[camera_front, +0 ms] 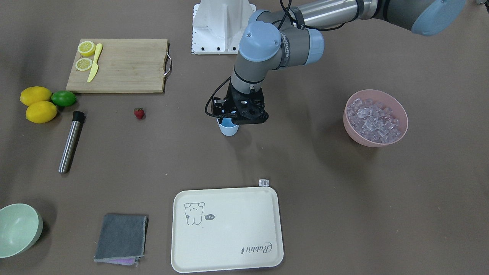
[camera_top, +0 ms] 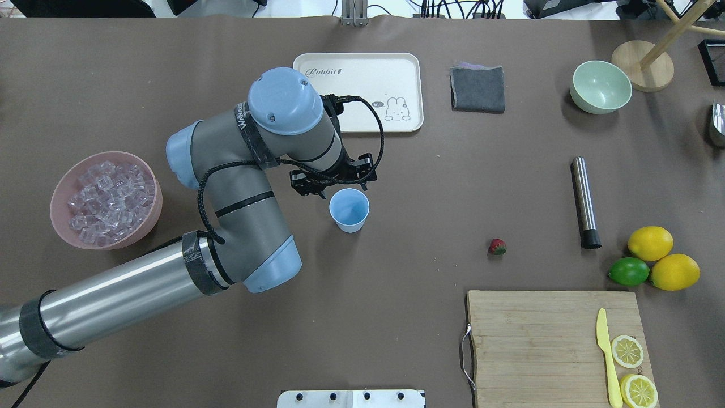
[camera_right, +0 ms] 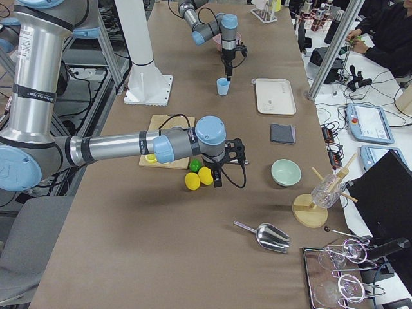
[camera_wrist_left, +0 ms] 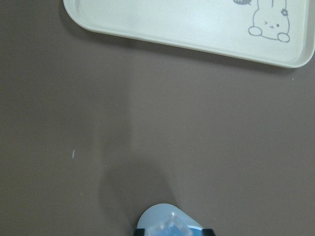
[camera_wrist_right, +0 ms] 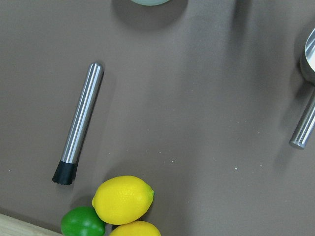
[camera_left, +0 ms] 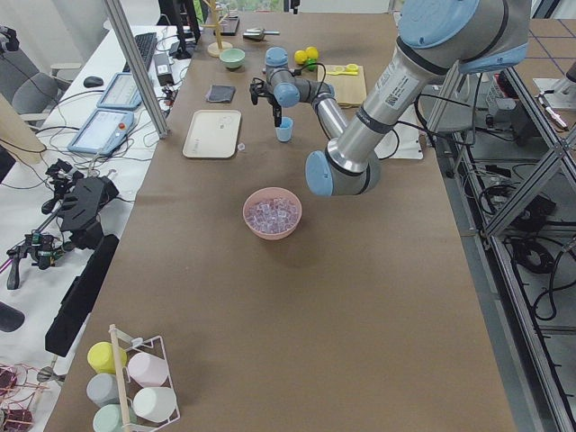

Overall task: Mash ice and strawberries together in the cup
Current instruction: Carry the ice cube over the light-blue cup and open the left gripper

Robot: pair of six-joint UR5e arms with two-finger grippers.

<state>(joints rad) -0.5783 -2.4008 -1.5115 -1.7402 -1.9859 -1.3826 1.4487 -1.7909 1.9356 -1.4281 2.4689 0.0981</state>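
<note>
Though hidden overhead, ice cube (camera_wrist_left: 173, 227) at cup (camera_wrist_left: 150, 220)

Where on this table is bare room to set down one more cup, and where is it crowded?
Free: the wide patch between the cup and the strawberry, and the strip between the left arm and the cutting board. Crowded: the corner with muddler, lime and lemons.

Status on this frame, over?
Left end effector over cup, gripping ice cube. Right end effector by lemons, state unclear. Strawberry on table; stray cube beside tray.
</note>
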